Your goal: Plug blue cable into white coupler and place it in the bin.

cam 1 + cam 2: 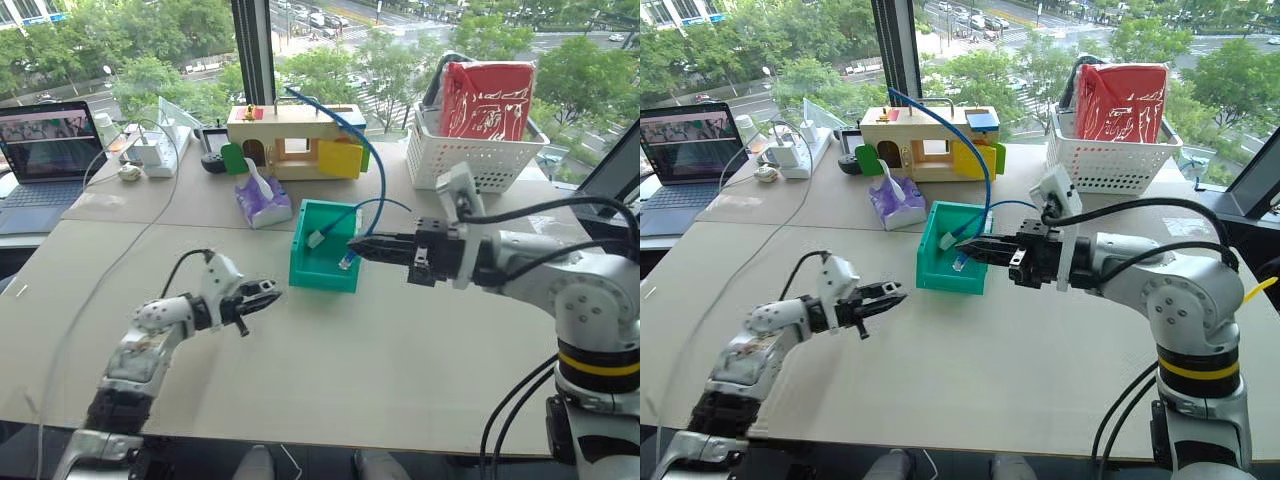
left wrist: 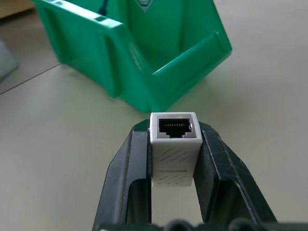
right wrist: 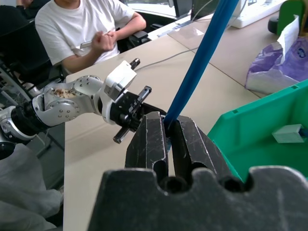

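A: While the right pincer (image 1: 356,247) sits clamped on the blue cable (image 1: 376,160) just above the bin (image 1: 325,268), where's the coupler?
B: White coupler (image 2: 173,144) is pinched between the left pincer (image 1: 268,293) fingers, socket facing up, a short way left of the bin, above the surface (image 1: 400,370). Cable's other end sticks up in the air.

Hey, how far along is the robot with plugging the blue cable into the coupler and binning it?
Pickup looks done: the left gripper is shut on the white coupler, socket facing out, and the right gripper is shut on the blue cable near its plug. The two grippers are apart, so mating plug and socket is still to do. Placing the joined pair in the bin remains.
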`<move>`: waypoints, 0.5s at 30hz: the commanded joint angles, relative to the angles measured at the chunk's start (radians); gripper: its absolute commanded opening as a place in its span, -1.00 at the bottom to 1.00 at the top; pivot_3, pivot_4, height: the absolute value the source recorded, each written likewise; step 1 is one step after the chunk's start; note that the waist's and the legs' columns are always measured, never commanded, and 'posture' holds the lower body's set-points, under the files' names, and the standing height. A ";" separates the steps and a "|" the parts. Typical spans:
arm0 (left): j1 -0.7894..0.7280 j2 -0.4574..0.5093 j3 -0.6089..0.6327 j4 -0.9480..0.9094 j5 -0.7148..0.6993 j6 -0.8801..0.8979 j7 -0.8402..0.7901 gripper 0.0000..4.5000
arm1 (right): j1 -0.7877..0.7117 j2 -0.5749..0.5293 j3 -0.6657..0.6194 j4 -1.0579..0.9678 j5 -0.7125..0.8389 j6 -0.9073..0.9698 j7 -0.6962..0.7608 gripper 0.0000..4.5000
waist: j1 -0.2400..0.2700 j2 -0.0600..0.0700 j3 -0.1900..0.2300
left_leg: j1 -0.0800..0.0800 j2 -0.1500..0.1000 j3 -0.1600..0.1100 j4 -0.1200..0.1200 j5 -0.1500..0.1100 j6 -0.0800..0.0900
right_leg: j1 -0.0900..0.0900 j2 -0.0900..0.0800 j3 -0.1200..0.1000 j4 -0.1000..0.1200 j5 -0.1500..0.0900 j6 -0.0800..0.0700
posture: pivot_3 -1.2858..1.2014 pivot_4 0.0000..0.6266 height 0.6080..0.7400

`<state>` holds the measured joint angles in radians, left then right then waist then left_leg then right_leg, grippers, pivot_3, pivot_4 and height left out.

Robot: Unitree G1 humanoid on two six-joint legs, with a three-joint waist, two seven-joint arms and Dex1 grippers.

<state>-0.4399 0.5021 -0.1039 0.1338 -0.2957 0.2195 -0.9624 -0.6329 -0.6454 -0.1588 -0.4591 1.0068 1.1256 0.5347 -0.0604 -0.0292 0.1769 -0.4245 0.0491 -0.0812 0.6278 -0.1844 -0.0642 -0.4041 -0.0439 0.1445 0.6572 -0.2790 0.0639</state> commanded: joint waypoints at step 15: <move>-0.166 -0.207 -0.261 0.098 0.228 0.006 0.008 -0.70 | 0.408 0.125 -0.220 -0.313 0.101 -0.029 -0.517 -1.00 | -0.001 0.000 0.000 | 0.001 -0.001 0.000 0.001 0.000 0.001 | 0.002 0.000 0.001 0.002 0.000 0.001 | 0.03 -0.52 1.00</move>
<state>-0.6048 0.3058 -0.3459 0.2778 -0.0585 0.1873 -0.9302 -0.2325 -0.5252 -0.3612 -0.7145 1.0748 1.1202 0.0643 -0.0615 -0.0296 0.1766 -0.4237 0.0478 -0.0814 0.6287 -0.1840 -0.0637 -0.4029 -0.0442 0.1462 0.6591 -0.2795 0.0648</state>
